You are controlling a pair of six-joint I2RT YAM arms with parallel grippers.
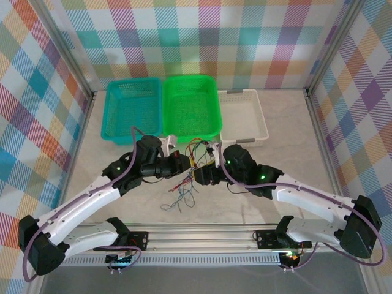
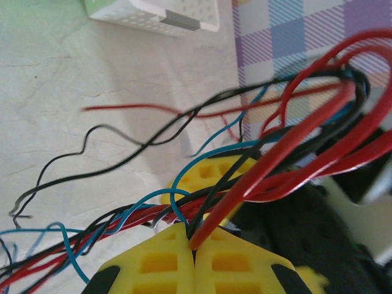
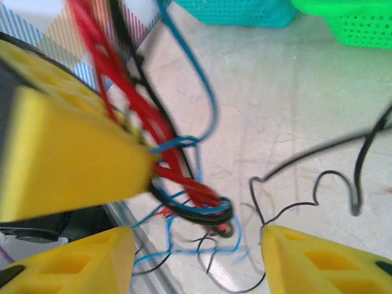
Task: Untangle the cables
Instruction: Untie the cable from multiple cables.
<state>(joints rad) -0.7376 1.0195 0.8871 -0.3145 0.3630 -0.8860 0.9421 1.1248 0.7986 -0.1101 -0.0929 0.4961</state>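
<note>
The cables (image 1: 193,153), thin red, black, blue and green wires, hang in a tangled bunch between my two grippers above the table, with loose ends (image 1: 181,199) trailing on the surface. My left gripper (image 1: 184,163) is shut on the bunch. In the left wrist view its yellow fingertips (image 2: 195,244) meet, with a red and a black wire (image 2: 257,171) pinched between them. My right gripper (image 1: 206,173) faces it from the right and stands open. In the right wrist view its fingers (image 3: 324,263) are wide apart, and a loop of cables (image 3: 202,196) hangs ahead of the gap (image 3: 196,263).
Three baskets line the back of the table: teal (image 1: 131,110), green (image 1: 191,107) and white (image 1: 243,116). Both arms reach in toward the middle, close together. An aluminium rail (image 1: 202,236) runs along the near edge.
</note>
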